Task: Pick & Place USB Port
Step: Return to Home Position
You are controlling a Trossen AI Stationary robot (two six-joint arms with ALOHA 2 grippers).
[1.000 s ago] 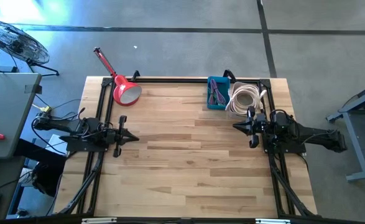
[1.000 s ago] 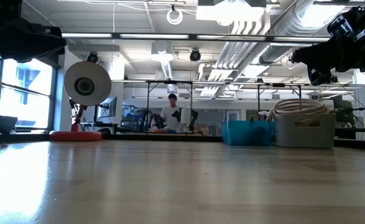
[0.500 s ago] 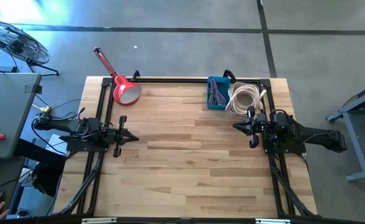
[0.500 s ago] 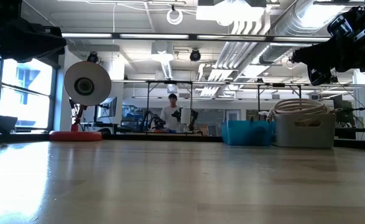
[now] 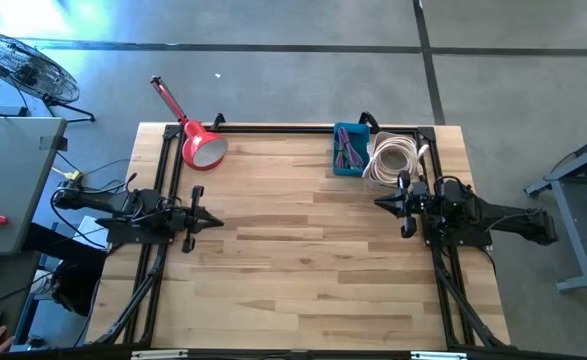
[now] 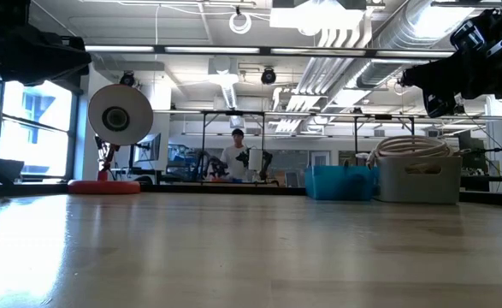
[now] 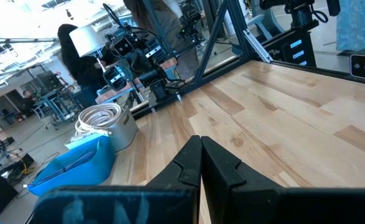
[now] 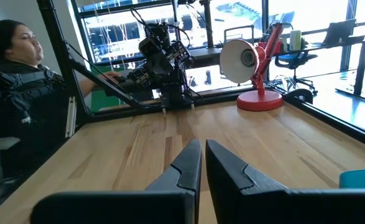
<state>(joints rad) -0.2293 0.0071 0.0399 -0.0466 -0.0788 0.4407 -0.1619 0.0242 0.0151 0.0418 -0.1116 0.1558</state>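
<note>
**High view.** 2 dark arms are seen stretched level over the light wooden table (image 5: 293, 270), 1 along each side edge. The left gripper (image 5: 216, 222) is pointed inward from the left edge and the right gripper (image 5: 380, 203) inward from the right edge. The 2 are well apart. At the far right corner, a purple cable (image 5: 350, 152) is contained in a small blue plastic bin (image 5: 339, 168). A white coiled cable (image 5: 393, 160) is piled just beside that bin. A red desk lamp (image 5: 201, 148) is stood at the far left corner.

**Low view.** A gray rectangular bin (image 6: 419, 180) is shown just beside the blue bin, with the white coil heaped above its rim. Both arms are held above the table surface, at the upper corners.

**Left wrist view.** The left gripper's fingers (image 7: 226, 168) are pressed together at the tips, with nothing gripped. Both bins are seen across the table.

**Right wrist view.** The right gripper's fingers (image 8: 182, 165) are drawn in to a thin slit, with nothing gripped. A seated person (image 8: 14, 68) is seen beyond the table edge.
</note>
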